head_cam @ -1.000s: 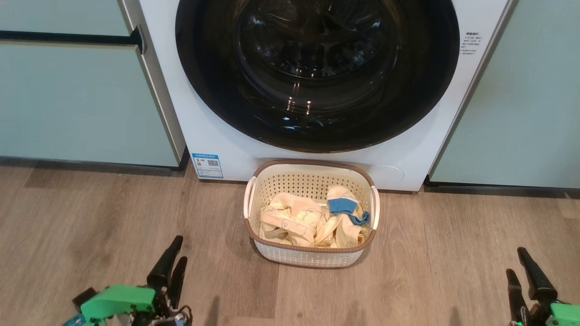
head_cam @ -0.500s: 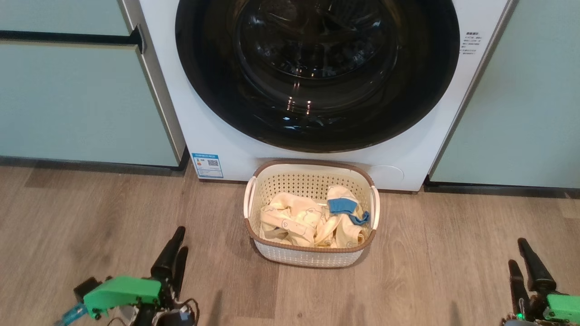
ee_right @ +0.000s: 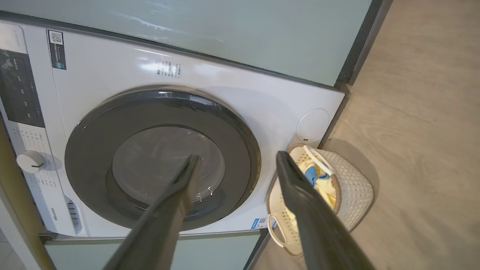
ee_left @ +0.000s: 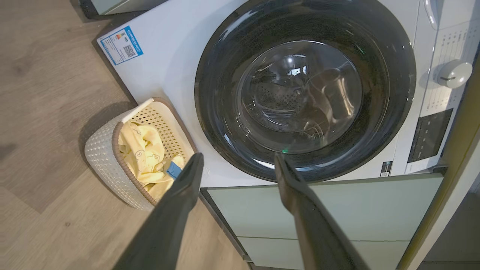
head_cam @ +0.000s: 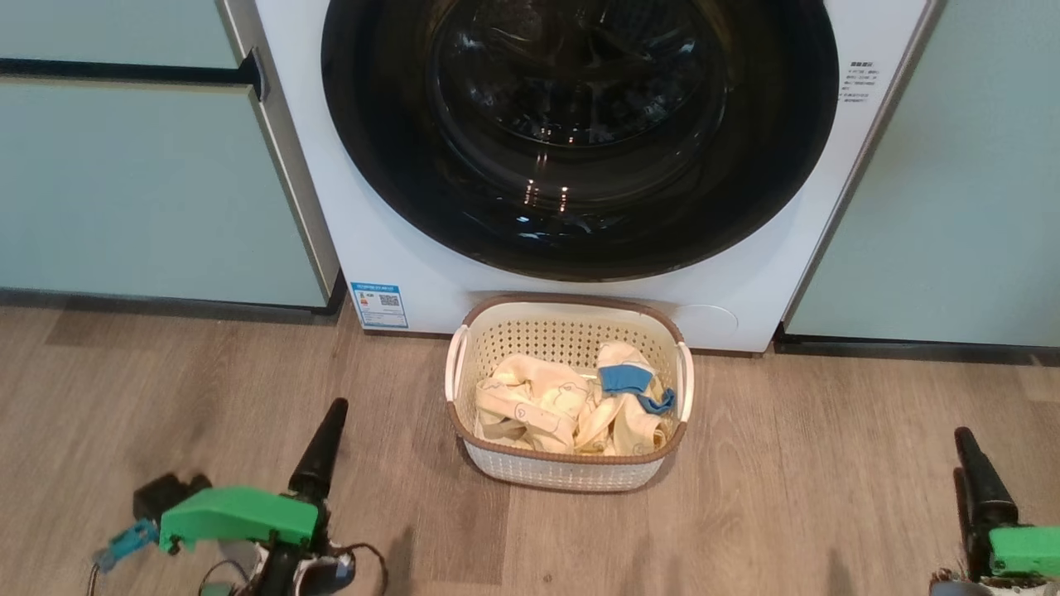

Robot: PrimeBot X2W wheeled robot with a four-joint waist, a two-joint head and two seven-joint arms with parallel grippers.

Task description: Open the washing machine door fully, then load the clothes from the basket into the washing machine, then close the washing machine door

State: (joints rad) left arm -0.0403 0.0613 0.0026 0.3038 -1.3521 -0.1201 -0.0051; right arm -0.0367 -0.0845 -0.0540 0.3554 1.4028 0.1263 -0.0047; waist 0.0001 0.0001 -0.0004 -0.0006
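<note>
The white washing machine [head_cam: 397, 248] stands straight ahead, and its round glossy black door [head_cam: 580, 132] is shut flush against the front. On the floor right below the door sits the cream basket [head_cam: 571, 470], with the pale yellow clothes [head_cam: 538, 401] and a blue trim piece lying in it. My left gripper [head_cam: 331, 426] hangs low to the left of the basket, open and holding nothing. My right gripper [head_cam: 965, 455] is low at the far right, also open with nothing in it. The left wrist view shows its gripper [ee_left: 238, 157] open before the door [ee_left: 305, 90]. In the right wrist view that gripper [ee_right: 238, 155] faces the door [ee_right: 161, 157] and the basket [ee_right: 352, 195].
Pale teal cabinet doors flank the machine on the left [head_cam: 141, 182] and on the right [head_cam: 969, 190]. Wood floor [head_cam: 787, 480] spreads around the basket. A control panel with a white knob [ee_left: 453, 73] tops the machine. A blue-white sticker [head_cam: 379, 305] marks its lower left corner.
Both grippers have crept forward toward the machine. The left one has turned, so its two fingers now overlap in the head view. Door, basket and clothes stay put.
</note>
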